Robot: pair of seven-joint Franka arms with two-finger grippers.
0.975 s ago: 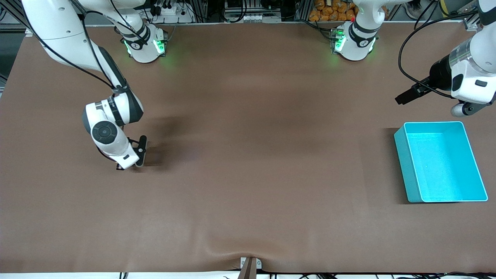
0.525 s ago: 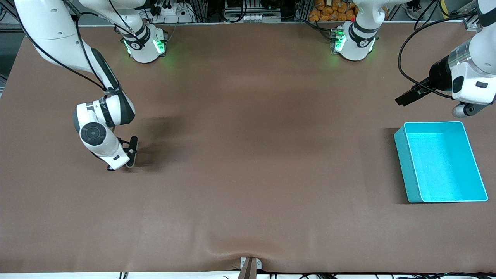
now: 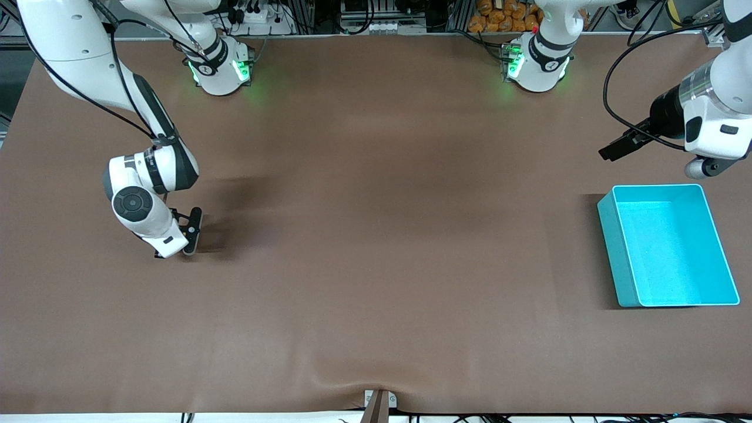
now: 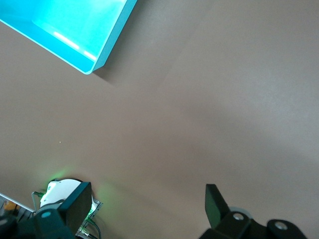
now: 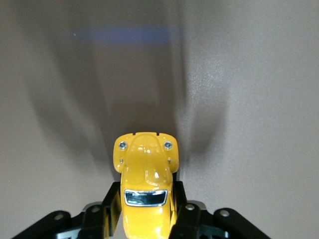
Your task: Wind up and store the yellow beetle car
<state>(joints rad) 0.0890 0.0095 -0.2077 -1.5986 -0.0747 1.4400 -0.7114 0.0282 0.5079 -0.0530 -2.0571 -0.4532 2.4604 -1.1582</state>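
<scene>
Winding looks to be the step in hand: the right end effector [image 5: 147,214], low over the brown bench [image 3: 376,264] at about nine o'clock in the front view, pinches the yellow beetle car [image 5: 146,186] between its fingers, the car's nose pointing away from the wrist. Next, I judge, comes releasing or carrying it toward the teal bin [image 3: 614,247], well apart at three o'clock. Above the bin, at two o'clock, the left end effector [image 4: 149,209] waits, spread wide and empty.

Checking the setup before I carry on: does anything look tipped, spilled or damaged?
Nothing stands out. The yellow beetle car sits straight between the right gripper fingers, and the teal bin stands upright.
</scene>
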